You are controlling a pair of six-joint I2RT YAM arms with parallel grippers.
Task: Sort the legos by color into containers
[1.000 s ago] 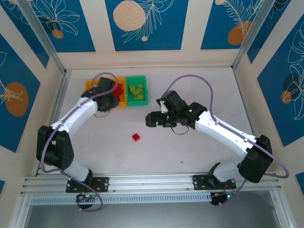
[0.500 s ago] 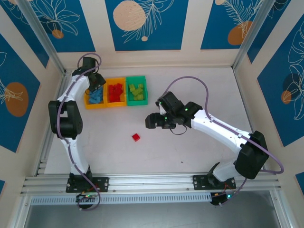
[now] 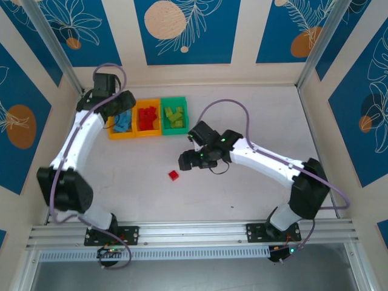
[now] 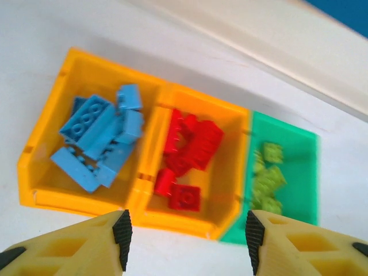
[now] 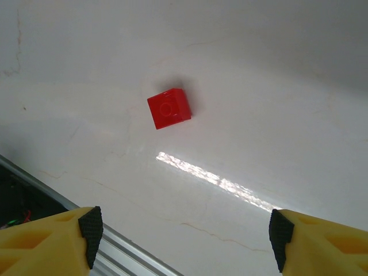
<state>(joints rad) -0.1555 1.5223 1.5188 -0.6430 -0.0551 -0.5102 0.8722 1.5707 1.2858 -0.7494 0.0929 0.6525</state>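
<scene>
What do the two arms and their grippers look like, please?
The left arm and right arm have white shells, black joints and a lilac cable looping alongside each. The left gripper and right gripper have yellow-orange fingers with black ribbed pads.

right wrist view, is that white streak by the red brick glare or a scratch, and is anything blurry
Right wrist: the streak looks like light reflected off the glossy table, so likely glare; the red brick is sharp. Left wrist: soft all over, with the green bin smeared most. Top external: evenly lit and mostly sharp, but the left arm is motion-blurred around its elbow.
</scene>
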